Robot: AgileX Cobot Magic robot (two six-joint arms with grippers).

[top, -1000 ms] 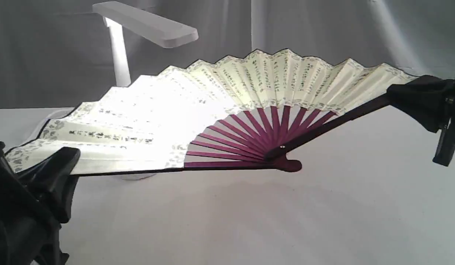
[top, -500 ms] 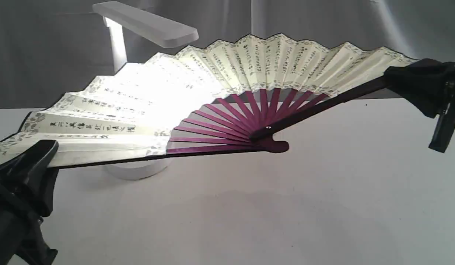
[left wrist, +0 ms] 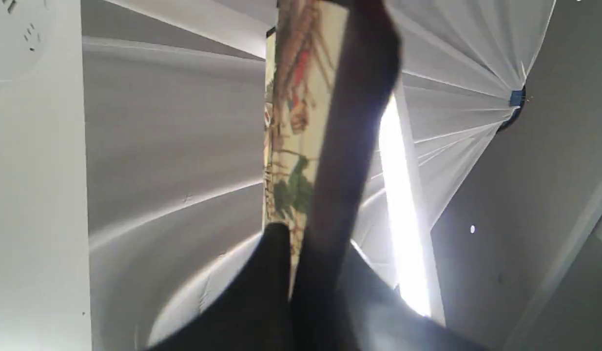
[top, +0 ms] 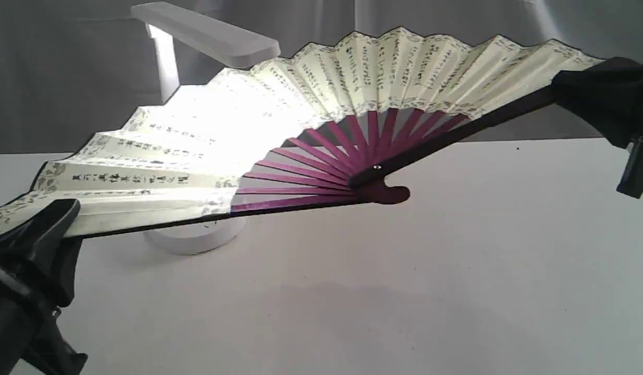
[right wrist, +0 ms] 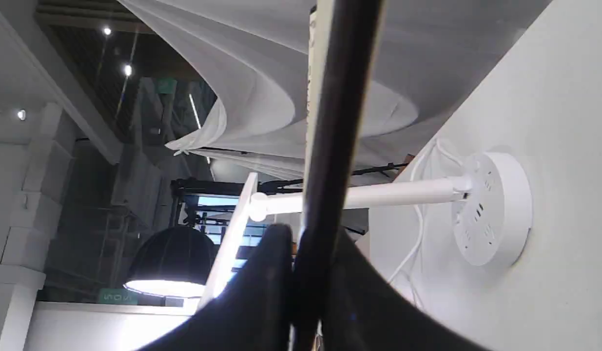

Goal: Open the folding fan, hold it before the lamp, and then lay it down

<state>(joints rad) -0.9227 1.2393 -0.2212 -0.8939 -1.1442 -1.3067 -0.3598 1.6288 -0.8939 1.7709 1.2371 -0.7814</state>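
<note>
The folding fan (top: 321,99) is spread wide open and held in the air, cream paper with black calligraphy and maroon ribs meeting at the pivot (top: 377,167). My left gripper (top: 37,224) is shut on the fan's left guard (left wrist: 349,146) at the lower left. My right gripper (top: 587,94) is shut on the right guard (right wrist: 335,122) at the upper right. The white lamp (top: 206,36) stands behind the fan's left half, its lit head shining onto the paper. Its stem is partly hidden; its round base (top: 196,237) shows under the fan's lower edge, and again as the lamp base (right wrist: 493,209).
A white tabletop (top: 404,286) lies below the fan. Grey cloth drapes (top: 66,78) hang behind the table. A white cord (right wrist: 417,243) runs from the lamp's base.
The right gripper has lifted the fan's right side. Its top edge now stands higher against the drape, and more of the lamp's base shows beneath it.
</note>
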